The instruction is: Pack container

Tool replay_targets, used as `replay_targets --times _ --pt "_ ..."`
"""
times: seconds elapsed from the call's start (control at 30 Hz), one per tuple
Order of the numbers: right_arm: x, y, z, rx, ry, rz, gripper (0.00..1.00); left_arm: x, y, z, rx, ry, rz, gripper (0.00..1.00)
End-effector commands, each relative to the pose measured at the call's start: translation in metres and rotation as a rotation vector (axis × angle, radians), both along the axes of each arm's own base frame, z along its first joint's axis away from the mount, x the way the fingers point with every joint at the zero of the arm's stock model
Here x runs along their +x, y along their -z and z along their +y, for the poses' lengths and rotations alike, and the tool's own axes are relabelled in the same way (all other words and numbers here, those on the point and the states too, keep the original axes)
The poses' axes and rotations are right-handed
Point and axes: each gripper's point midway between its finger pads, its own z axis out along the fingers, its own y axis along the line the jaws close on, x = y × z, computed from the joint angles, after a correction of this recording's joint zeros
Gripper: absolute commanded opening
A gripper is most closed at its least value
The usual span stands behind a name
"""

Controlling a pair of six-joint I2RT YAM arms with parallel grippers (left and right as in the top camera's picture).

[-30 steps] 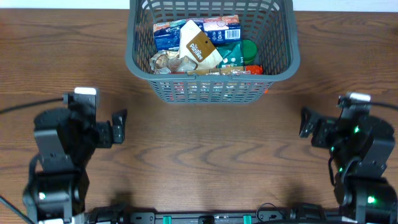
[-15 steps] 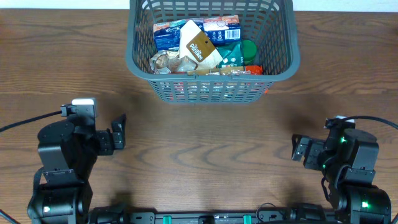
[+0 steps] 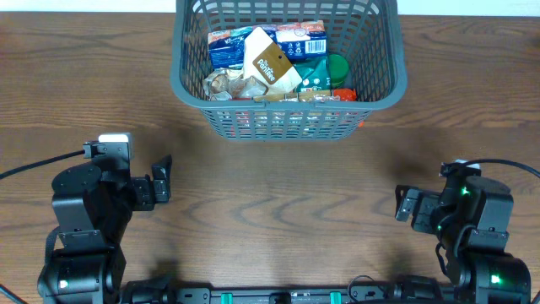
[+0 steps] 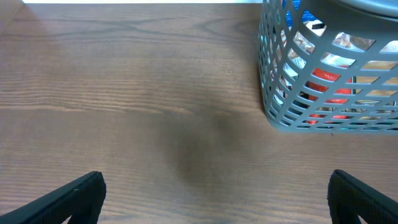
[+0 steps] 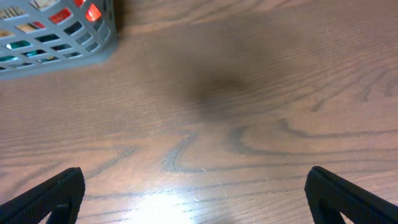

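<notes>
The dark grey slotted container (image 3: 190, 89) stands at the far middle of the table, filled with several grocery packets: blue and white packs, a brown-labelled pouch, a green pack and a red one. It also shows in the left wrist view (image 4: 273, 93) at upper right and in the right wrist view (image 5: 93, 43) at upper left. My left gripper (image 3: 162, 178) is open and empty at the near left, well short of the container. My right gripper (image 3: 407, 203) is open and empty at the near right. Both wrist views show only bare wood between the fingers.
The wooden table (image 3: 278, 194) stretches between the two arms and in front of the container. The arm bases sit at the near edge, left and right. A black cable (image 3: 34, 160) runs off to the left.
Both arms drew back toward the near edge a second ago and have held still for the last half second. Nothing in the container has moved.
</notes>
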Motion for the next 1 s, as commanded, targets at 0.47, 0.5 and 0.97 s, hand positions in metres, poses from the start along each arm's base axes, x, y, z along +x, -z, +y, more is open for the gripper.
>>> replay_targets --times 0.47,0.5,0.97 --pt "-0.020 -0.027 0.042 0.023 -0.208 -0.501 0.99 0.000 -0.001 0.002 0.002 -0.014 -0.004 0.99" --pt "-0.012 -0.029 0.044 0.025 -0.219 -0.551 0.99 0.000 -0.001 0.002 0.002 -0.014 -0.004 0.99" --pt "0.050 -0.016 0.055 -0.140 -0.295 -0.932 0.99 0.000 -0.001 0.002 0.002 -0.014 -0.004 0.99"
